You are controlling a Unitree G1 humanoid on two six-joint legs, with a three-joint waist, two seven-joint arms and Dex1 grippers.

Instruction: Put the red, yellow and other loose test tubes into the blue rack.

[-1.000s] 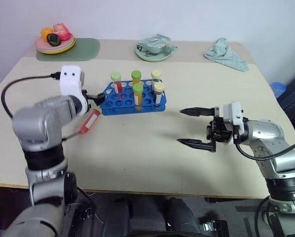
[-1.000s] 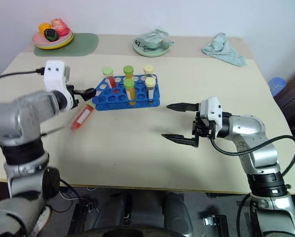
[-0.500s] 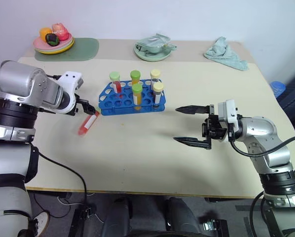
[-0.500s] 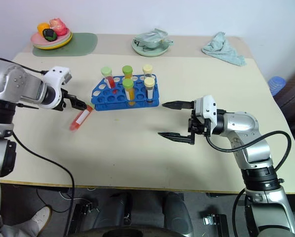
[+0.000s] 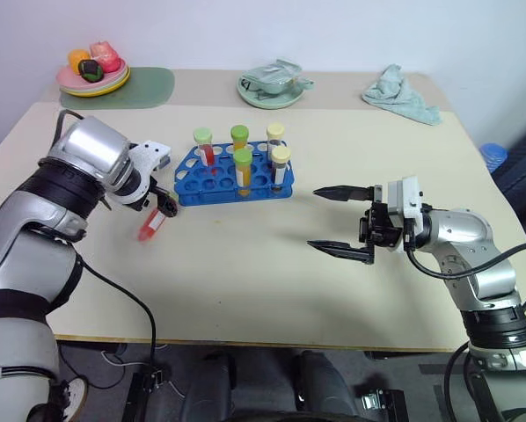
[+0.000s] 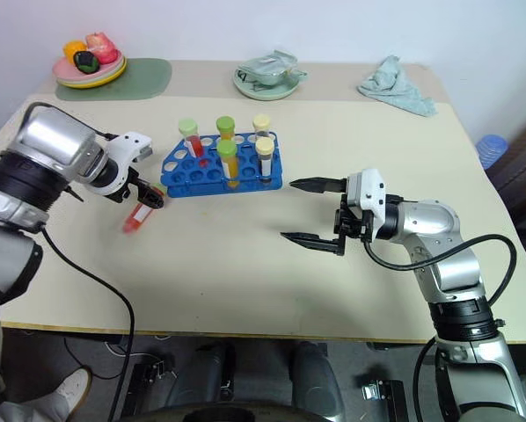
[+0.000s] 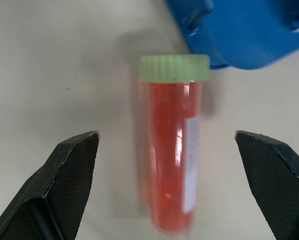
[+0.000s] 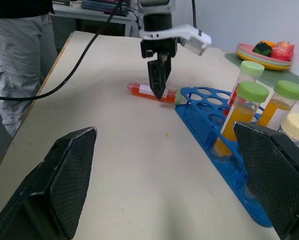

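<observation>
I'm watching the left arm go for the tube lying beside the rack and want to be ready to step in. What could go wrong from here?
The red tube lies flat on the table with its green cap almost against the blue rack, so a finger of the open left gripper might knock the rack as it closes.

The tube is round and could roll away if one finger touches it first.

The rack already holds five upright tubes; a clumsy insertion might bump them.

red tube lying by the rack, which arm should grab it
Left. The left pincer is open directly above the red tube, fingers on either side of it, beside the blue rack. The right pincer is open too, but sits far across the table.
</observation>
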